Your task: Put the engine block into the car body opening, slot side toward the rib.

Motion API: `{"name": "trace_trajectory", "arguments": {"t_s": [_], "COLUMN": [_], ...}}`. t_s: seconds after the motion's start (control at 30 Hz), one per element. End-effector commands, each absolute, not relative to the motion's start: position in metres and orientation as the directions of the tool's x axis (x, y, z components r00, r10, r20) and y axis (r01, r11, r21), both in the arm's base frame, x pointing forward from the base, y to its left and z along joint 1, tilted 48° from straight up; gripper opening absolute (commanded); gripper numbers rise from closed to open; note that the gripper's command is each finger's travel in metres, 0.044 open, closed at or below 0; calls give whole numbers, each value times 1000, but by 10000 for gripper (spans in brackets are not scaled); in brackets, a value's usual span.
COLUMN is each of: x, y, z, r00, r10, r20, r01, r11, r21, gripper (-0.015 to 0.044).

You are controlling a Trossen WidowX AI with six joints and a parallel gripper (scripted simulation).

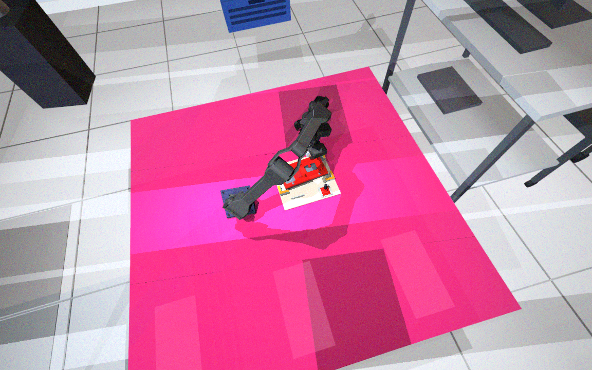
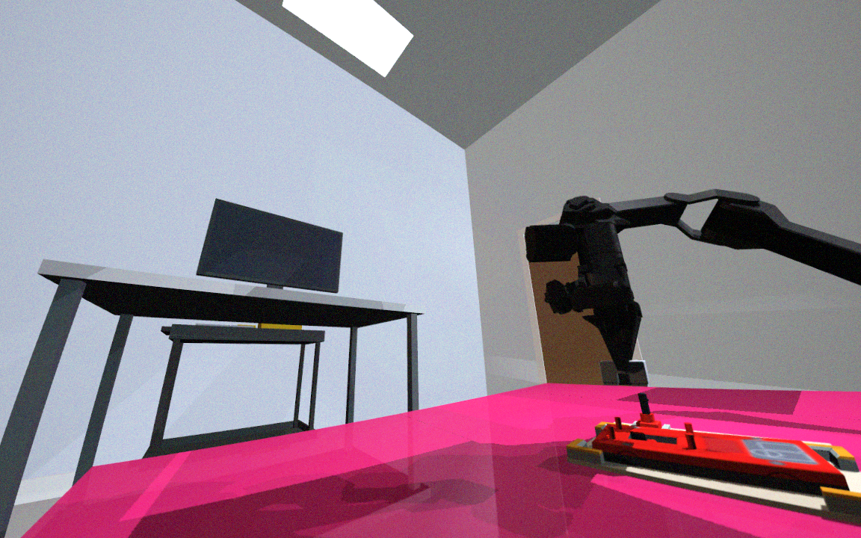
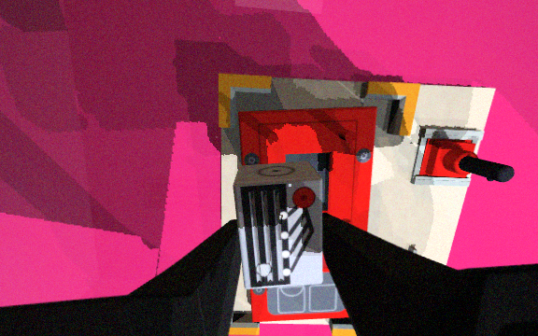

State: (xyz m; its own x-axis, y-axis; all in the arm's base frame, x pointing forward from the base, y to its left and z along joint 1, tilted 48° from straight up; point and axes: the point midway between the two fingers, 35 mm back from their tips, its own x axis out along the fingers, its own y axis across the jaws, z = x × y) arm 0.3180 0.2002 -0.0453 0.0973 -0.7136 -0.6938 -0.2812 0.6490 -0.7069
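My gripper (image 1: 317, 150) (image 2: 622, 365) (image 3: 278, 225) is shut on the grey engine block (image 2: 634, 371) (image 3: 306, 243). It holds the block clear above the car body. The red car body (image 1: 321, 171) (image 2: 721, 449) (image 3: 250, 126) lies on a cream board. In the wrist view the block overlaps the left part of the opening (image 1: 310, 167) (image 2: 651, 436) (image 3: 324, 187), whose right part still shows. The block's printed face with dark stripes and a red disc faces the wrist camera. I cannot make out its slot or the rib.
The cream board (image 1: 296, 204) (image 3: 390, 205) has yellow corner brackets (image 2: 584, 453) (image 3: 224, 100). A red lever base (image 1: 326, 190) (image 2: 647, 420) (image 3: 446, 159) with a black stick stands beside the car body. A red post (image 2: 689, 436) rises from the body. The arm's blue base plate (image 1: 228, 195) is at left.
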Motion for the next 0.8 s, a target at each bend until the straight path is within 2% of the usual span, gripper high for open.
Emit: {"name": "trace_trajectory", "arguments": {"t_s": [0.0, 0.43, 0.77], "x": [318, 313, 317], "y": [212, 237, 221], "z": [-34, -3, -14], "r00": [109, 125, 118], "r10": [-700, -689, -696], "r20": [-706, -714, -709], "r01": [-270, -258, -256], "r11": [663, 672, 668], "r21": [-699, -694, -699], "gripper": [0, 0, 0]}}
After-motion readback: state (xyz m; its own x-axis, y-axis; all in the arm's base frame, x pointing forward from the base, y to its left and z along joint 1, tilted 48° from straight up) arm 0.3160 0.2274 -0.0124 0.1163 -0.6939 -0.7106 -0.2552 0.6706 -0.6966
